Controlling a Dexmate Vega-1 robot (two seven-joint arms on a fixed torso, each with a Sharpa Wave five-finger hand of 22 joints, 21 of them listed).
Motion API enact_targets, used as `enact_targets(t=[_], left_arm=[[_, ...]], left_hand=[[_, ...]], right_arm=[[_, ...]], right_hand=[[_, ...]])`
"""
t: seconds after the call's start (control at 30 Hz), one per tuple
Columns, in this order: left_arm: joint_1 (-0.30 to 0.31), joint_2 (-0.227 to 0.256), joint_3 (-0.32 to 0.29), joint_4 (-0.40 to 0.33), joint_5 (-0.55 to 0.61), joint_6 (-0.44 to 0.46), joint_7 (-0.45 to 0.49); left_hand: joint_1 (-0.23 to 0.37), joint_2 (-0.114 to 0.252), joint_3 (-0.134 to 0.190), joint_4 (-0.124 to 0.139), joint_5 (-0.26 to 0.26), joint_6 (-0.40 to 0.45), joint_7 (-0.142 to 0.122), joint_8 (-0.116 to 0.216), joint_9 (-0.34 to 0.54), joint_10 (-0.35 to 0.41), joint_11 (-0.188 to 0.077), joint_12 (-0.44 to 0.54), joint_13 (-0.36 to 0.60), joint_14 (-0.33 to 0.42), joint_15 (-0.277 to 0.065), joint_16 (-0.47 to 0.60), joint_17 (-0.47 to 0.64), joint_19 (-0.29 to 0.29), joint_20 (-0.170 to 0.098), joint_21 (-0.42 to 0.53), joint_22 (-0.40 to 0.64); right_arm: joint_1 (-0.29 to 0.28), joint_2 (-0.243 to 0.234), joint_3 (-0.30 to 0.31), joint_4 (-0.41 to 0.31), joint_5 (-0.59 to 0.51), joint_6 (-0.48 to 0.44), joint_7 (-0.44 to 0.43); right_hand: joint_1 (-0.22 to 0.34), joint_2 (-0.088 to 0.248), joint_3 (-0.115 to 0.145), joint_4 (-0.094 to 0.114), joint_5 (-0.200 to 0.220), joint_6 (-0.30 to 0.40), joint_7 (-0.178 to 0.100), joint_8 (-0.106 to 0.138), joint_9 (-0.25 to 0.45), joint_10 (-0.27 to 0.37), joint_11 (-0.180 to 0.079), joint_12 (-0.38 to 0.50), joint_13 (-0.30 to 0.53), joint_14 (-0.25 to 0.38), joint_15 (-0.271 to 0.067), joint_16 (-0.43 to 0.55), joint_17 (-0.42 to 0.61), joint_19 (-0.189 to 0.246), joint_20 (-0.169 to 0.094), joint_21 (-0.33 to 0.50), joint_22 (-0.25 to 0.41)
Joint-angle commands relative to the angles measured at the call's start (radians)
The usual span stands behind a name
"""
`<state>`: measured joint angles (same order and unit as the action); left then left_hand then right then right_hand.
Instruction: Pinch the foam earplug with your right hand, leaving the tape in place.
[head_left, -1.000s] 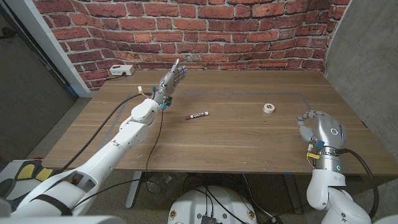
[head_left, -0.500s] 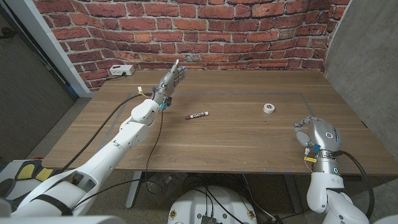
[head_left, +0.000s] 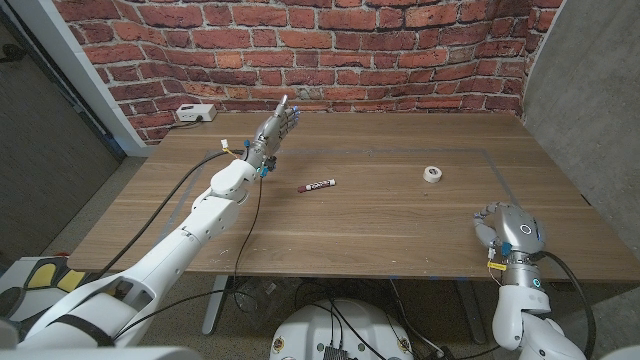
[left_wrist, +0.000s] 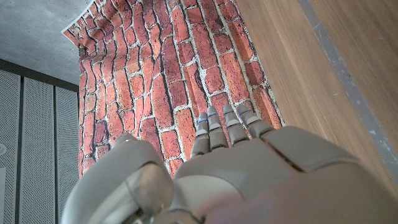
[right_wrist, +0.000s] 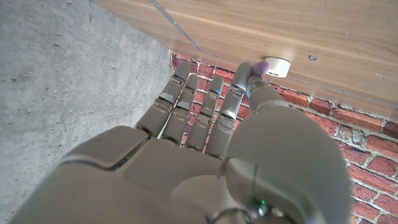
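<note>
Where the table (head_left: 380, 225) meets the brick wall (head_left: 400, 50) at its far left corner, a small white box (head_left: 194, 113) lies with a cable going out of it. Just to the right of it, near the far edge, the left hand (head_left: 277, 125) is lifted above the surface at the end of the stretched arm. Its fingers (left_wrist: 227, 127) are straight and point toward the wall, and it holds nothing.

Further right, about the middle of the table, a short stick with a dark red and white body (head_left: 318, 185) lies on the wood, well apart from the left hand. I cannot tell what it is exactly. To the right of it, in the right half of the surface, the small white roll of tape (head_left: 432, 174) lies flat, and no hand touches it.

Near the front right corner of the table the right hand (head_left: 505, 228) is seen, with its fingers curled in. In the right wrist view a small purple piece, the foam earplug (right_wrist: 261, 65), sits at the fingertips (right_wrist: 244, 73) of this hand, and it seems to be pinched between the thumb and one finger. In the head view the earplug is too small to find. The tape is well apart from the right hand, further from the front edge.
</note>
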<state>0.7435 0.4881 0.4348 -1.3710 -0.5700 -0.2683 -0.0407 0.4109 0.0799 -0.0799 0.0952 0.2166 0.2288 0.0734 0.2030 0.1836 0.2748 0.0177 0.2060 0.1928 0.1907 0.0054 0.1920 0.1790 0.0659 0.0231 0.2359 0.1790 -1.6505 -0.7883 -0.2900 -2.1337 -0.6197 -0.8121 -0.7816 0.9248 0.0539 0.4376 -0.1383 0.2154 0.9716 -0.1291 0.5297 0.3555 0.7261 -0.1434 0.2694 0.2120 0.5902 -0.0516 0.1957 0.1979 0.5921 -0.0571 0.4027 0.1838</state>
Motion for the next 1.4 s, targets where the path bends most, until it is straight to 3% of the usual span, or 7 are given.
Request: enact_targets(t=[0.03,0.5,1.4], left_arm=[[0.008,0.004,-0.002,-0.016,0.004,0.004,0.011],[0.013,0.008,-0.003,-0.031,0.006,0.01,0.018],[0.0,-0.001,0.004,-0.013,0.003,0.02,0.014]], left_hand=[[0.008,0.0,-0.003,0.002,-0.003,0.009,0.0,-0.003,0.004,0.004,-0.002,-0.001,0.002,0.006,0.003,-0.002,0.005,0.008,0.004,-0.007,0.002],[0.009,0.001,-0.005,0.002,-0.003,0.011,0.0,-0.003,0.004,0.003,-0.002,-0.002,0.002,0.006,0.002,-0.002,0.005,0.009,0.003,-0.009,0.002],[0.012,0.004,-0.009,0.002,-0.003,0.013,0.001,-0.002,0.004,0.004,-0.001,-0.001,0.002,0.007,0.003,-0.002,0.005,0.01,0.003,-0.013,0.003]], right_arm=[[0.028,0.007,-0.039,0.045,0.039,-0.043,-0.007],[0.054,0.002,-0.066,0.069,0.083,-0.061,-0.033],[0.071,-0.022,-0.092,0.048,0.149,-0.107,-0.046]], right_hand=[[-0.001,-0.005,0.003,-0.006,-0.001,0.004,-0.012,0.009,0.001,0.002,-0.005,-0.006,0.003,0.01,-0.059,0.004,0.002,0.009,-0.056,0.004,0.004],[-0.013,-0.014,0.007,-0.008,-0.017,-0.017,-0.036,-0.003,-0.019,-0.048,0.003,-0.026,0.006,-0.033,-0.038,-0.011,0.006,-0.027,-0.037,-0.012,0.004],[-0.075,-0.048,-0.02,0.01,-0.038,-0.103,-0.019,-0.048,-0.043,-0.086,0.02,-0.035,0.01,-0.063,-0.017,-0.011,0.008,-0.048,-0.025,-0.024,0.003]])
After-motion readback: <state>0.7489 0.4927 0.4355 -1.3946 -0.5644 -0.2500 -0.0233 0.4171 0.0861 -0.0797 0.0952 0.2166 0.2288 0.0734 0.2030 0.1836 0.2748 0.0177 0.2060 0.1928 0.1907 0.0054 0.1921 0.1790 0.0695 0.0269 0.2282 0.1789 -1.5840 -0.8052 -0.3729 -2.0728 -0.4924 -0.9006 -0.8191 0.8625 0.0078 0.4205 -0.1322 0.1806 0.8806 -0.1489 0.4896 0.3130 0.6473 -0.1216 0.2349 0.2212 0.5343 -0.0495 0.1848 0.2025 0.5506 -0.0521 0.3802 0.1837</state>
